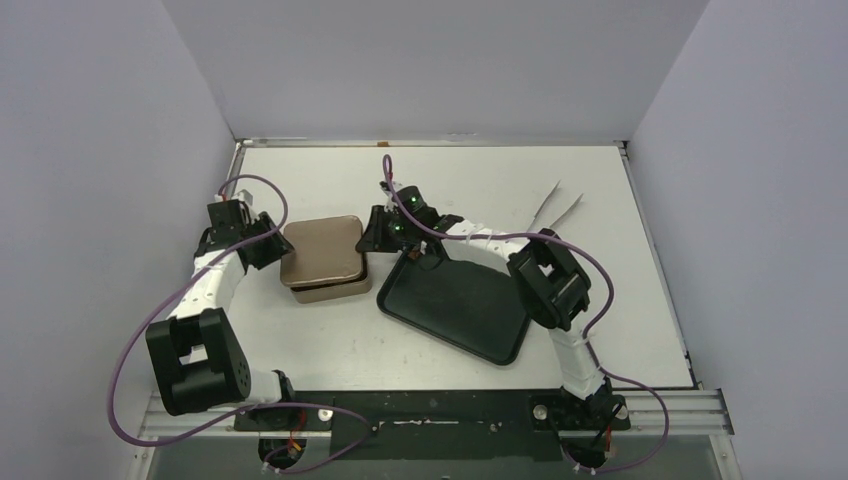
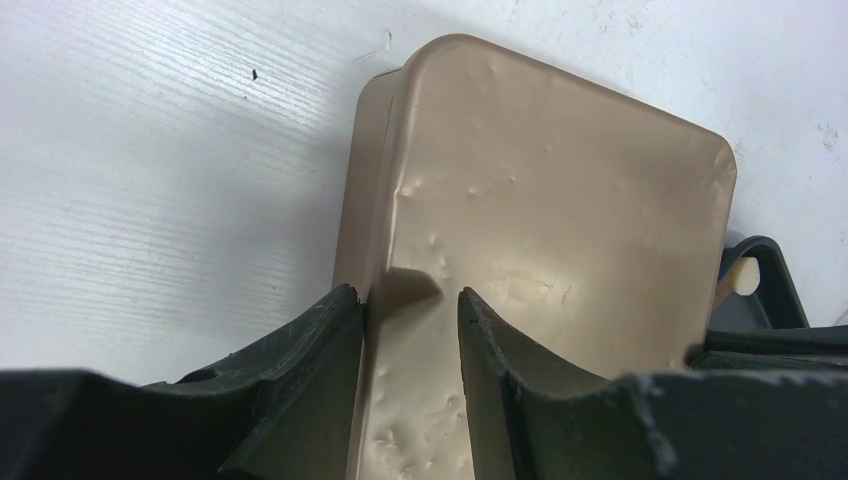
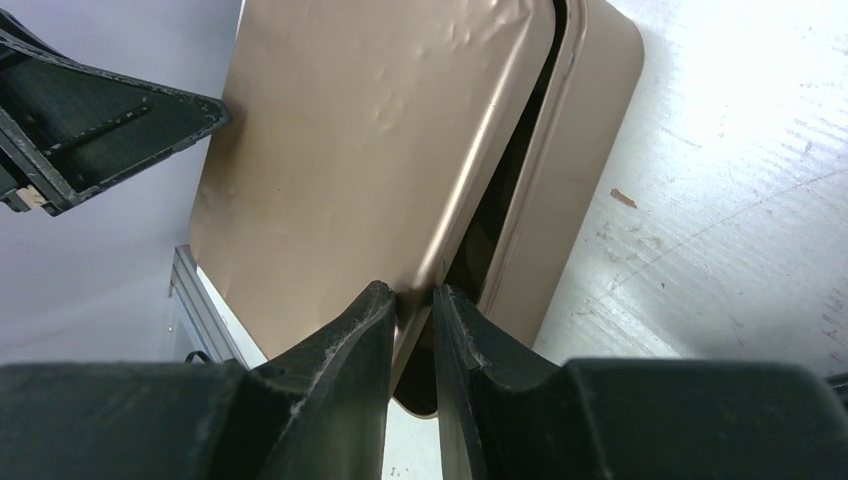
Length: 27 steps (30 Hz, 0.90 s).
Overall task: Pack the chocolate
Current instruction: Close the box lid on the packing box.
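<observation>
No chocolate is in view, and the lid hides the tin's inside. The flat brown lid (image 1: 320,250) lies skewed over the gold-brown tin (image 1: 335,292), with a dark gap left along one side (image 3: 500,200). My left gripper (image 1: 278,245) is partly open at the lid's left edge. In the left wrist view its jaws (image 2: 405,300) straddle the rim, one finger on the outside and one on the lid's dented top (image 2: 560,200). My right gripper (image 3: 412,295) is shut on the lid's right rim, one finger above it and one in the gap over the tin (image 3: 585,170).
A black tray (image 1: 455,310) lies just right of the tin, under the right arm. Metal tweezers (image 1: 556,209) lie at the back right. The left gripper's fingers (image 3: 100,130) show across the lid in the right wrist view.
</observation>
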Each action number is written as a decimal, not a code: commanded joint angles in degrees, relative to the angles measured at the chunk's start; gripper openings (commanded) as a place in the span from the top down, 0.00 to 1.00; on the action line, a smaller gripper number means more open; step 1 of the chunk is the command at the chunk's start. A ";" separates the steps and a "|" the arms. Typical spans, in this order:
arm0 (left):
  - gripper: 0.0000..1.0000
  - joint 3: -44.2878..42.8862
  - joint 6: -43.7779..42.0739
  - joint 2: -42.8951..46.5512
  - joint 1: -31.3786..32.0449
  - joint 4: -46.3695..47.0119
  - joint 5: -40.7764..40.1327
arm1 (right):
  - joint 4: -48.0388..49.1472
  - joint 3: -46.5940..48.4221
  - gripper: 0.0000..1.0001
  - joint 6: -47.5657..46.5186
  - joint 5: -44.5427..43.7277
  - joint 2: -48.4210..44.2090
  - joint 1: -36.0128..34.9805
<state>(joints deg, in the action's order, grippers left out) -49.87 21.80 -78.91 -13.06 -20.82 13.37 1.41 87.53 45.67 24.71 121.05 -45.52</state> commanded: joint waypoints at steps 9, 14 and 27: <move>0.62 2.04 0.43 0.87 1.37 2.53 3.86 | 4.01 -1.56 0.78 -0.85 -0.77 -3.55 -0.33; 0.62 2.12 0.35 0.63 1.46 2.70 3.73 | 4.51 -1.98 0.78 -0.93 -0.77 -3.77 -0.12; 0.61 0.61 -0.05 -1.55 1.38 2.97 3.16 | 4.63 -1.02 0.78 -1.10 -0.54 -2.48 0.96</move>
<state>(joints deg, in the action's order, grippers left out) -47.51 21.82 -80.01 -12.29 -20.27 14.26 1.69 85.32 45.21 23.81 120.95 -44.97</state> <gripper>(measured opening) 0.390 0.224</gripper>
